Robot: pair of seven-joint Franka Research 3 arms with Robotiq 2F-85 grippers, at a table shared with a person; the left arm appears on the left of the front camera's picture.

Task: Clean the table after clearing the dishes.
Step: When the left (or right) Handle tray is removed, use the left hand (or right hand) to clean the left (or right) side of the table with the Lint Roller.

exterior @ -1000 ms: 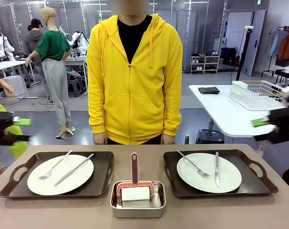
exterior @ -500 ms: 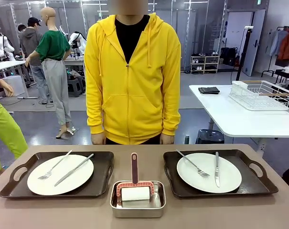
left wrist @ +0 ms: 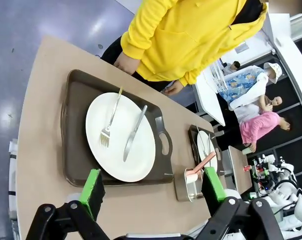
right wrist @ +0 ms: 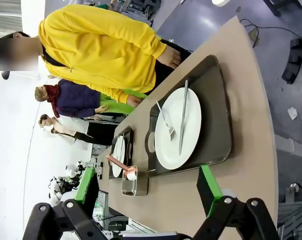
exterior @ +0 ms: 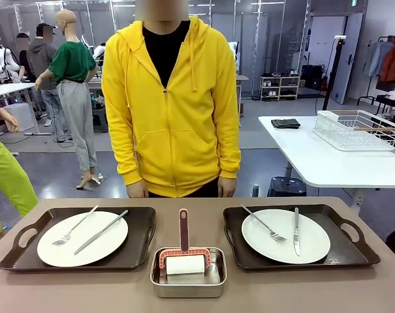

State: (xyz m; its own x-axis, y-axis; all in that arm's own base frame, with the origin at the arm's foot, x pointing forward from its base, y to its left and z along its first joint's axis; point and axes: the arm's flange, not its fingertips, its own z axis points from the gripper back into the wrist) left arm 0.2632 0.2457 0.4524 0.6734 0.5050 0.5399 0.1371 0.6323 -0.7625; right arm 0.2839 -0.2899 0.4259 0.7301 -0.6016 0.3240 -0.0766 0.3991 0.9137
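Front view: two white plates, each with fork and knife, rest on dark trays flanking a steel pan on the brown table; left gripper and right gripper, fingers spread, hold nothing.

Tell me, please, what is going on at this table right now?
Nothing is being handled yet. The person stands at the far edge of the table, arms hanging. The left plate and right plate sit uncleared on the brown trays, with the roller in the steel pan between them. The left end effector and right end effector hover open above the table.
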